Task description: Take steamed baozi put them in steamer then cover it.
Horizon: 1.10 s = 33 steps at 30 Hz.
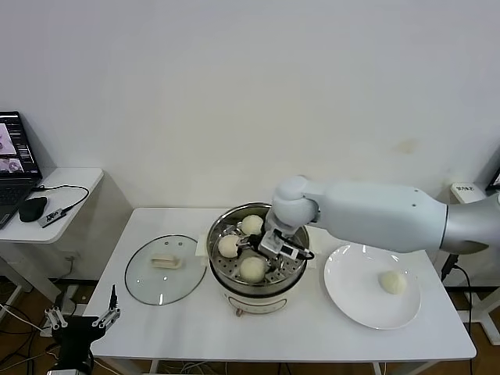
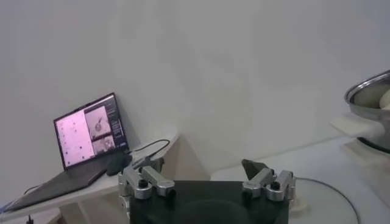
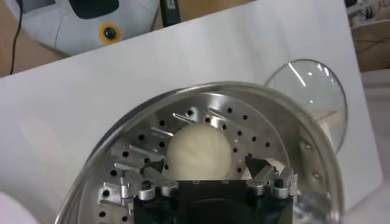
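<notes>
The steamer (image 1: 258, 291) stands mid-table with three baozi on its perforated tray (image 3: 256, 131): one at the back (image 1: 251, 224), one on the left (image 1: 229, 245), one at the front (image 1: 252, 269). A fourth baozi (image 1: 393, 282) lies on the white plate (image 1: 351, 293). My right gripper (image 1: 251, 248) reaches down into the steamer. In the right wrist view it (image 3: 204, 163) is open, and a baozi (image 3: 198, 149) rests on the tray between its fingers with a gap on each side. The cover (image 1: 166, 268) lies flat on the table left of the steamer. My left gripper (image 1: 82, 315) hangs open beside the table's front left corner.
A side table at the far left carries a laptop (image 1: 14, 156), a mouse (image 1: 33, 208) and cables. In the left wrist view the laptop (image 2: 91, 131), the steamer's rim (image 2: 368, 91) and the cover's edge (image 2: 326, 195) show. Bare tabletop lies in front of the steamer.
</notes>
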Tool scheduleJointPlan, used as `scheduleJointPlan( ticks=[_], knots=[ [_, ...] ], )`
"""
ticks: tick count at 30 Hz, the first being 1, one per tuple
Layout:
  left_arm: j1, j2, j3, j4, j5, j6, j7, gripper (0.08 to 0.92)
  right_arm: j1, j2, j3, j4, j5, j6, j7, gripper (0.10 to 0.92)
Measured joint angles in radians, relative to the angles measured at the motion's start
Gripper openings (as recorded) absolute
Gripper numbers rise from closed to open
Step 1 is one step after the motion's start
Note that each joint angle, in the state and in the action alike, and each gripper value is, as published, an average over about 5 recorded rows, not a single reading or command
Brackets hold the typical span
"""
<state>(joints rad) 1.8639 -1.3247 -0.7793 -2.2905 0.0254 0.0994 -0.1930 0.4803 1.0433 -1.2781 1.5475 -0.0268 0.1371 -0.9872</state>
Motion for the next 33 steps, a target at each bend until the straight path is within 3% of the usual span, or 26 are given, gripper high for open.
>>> scheduleJointPlan(
  ticks=[13,22,33],
  knots=[
    [-0.013,0.022,0.002,0.003,-0.006,0.000,0.002,0.823,0.010,-0.131,0.111,0.004,0.029,-0.138,-0.014,0.823],
    [-0.033,0.044,0.021,0.013,-0.011,0.001,0.003,0.823,-0.005,-0.327,0.179,0.046,0.082,-0.300,-0.048,0.823],
    [-0.060,0.060,0.055,0.024,-0.011,0.003,0.006,0.823,-0.128,-0.549,0.262,0.052,0.043,-0.370,-0.068,0.823]
  ],
)
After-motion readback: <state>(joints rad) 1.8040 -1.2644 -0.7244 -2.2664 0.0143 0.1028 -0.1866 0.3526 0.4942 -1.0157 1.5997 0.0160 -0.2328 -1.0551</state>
